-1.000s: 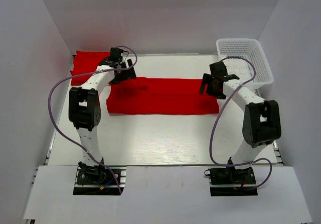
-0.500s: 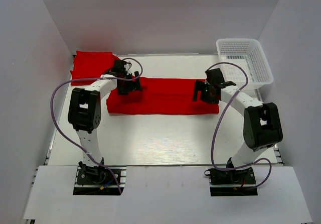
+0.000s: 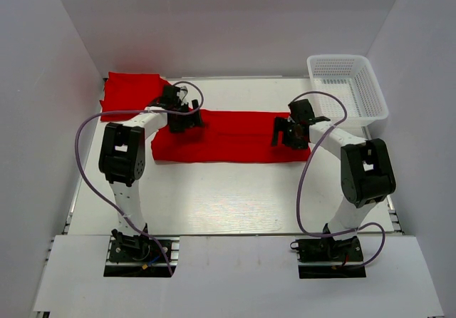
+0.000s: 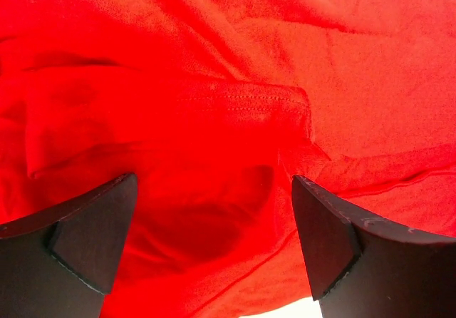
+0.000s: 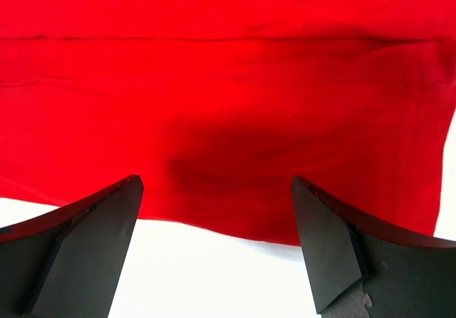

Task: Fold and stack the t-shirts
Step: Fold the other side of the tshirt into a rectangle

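Observation:
A red t-shirt (image 3: 231, 136), folded into a long band, lies across the middle of the table. A second red t-shirt (image 3: 132, 90) lies folded at the far left corner. My left gripper (image 3: 187, 120) is open over the band's left end; the left wrist view shows its fingers (image 4: 85, 232) spread over rumpled red cloth (image 4: 235, 118). My right gripper (image 3: 286, 134) is open over the band's right end; its wrist view shows the cloth's edge (image 5: 228, 125) between the spread fingers (image 5: 328, 239), with white table below.
A white mesh basket (image 3: 349, 90) stands at the far right corner. White walls close in the table on three sides. Purple cables loop off both arms.
Both grippers have come down and inward onto the ends of the long red shirt: the left one toward the near right, the right one leftward and lower.

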